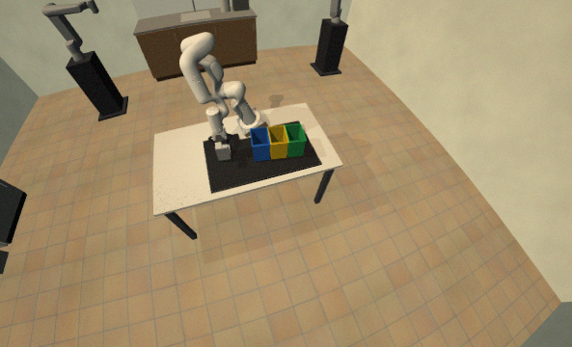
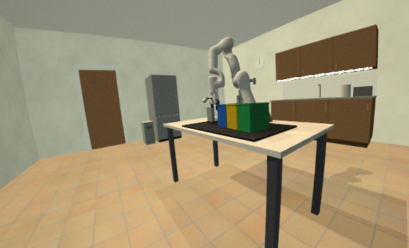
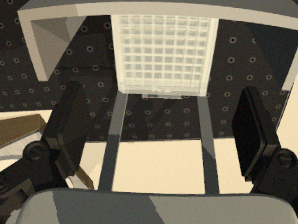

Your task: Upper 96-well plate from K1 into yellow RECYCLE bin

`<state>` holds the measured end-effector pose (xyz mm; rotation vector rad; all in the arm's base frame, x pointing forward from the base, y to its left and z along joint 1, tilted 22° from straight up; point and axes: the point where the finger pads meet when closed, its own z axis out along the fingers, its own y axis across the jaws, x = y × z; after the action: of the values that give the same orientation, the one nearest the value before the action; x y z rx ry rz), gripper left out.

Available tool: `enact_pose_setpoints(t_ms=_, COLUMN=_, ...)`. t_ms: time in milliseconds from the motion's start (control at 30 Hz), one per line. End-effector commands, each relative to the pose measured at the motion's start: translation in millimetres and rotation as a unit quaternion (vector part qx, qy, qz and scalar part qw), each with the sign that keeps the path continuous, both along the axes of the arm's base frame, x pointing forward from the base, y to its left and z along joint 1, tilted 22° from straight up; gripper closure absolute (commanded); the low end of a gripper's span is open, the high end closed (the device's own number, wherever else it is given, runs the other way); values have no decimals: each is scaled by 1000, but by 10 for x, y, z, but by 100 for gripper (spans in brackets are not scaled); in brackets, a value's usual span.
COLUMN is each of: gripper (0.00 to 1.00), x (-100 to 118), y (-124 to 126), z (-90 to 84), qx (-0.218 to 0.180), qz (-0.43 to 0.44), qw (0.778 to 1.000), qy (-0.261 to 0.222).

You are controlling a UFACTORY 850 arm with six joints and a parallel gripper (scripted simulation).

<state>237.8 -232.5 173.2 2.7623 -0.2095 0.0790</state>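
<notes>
Rack K1 [image 1: 224, 152] — a pale grey frame — stands upright on the black mat [image 1: 266, 169], well apart from the bins toward the mat's far-left end. The upper 96-well plate [image 3: 165, 56], white with a grid of wells, lies flat in the rack beneath its top board. The yellow bin [image 1: 279, 142] stands upright on the same mat, touching the blue bin [image 1: 260, 144] and the green bin [image 1: 295, 140] on either side — its mouth open upward.

table [image 1: 179, 183] — pale top, dark legs | black mat [image 1: 247, 173] — lies on it
</notes>
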Motion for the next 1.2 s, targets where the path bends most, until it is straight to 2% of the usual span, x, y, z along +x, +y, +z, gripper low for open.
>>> enact_pose_setpoints(t_ms=0, gripper=0, x=10, y=-32, z=-59, qx=-4, qz=0, qw=1000, qy=-2)
enact_pose_setpoints(t_ms=1167, gripper=0, x=25, y=-224, z=-539, qx=-4, qz=0, qw=1000, qy=-2)
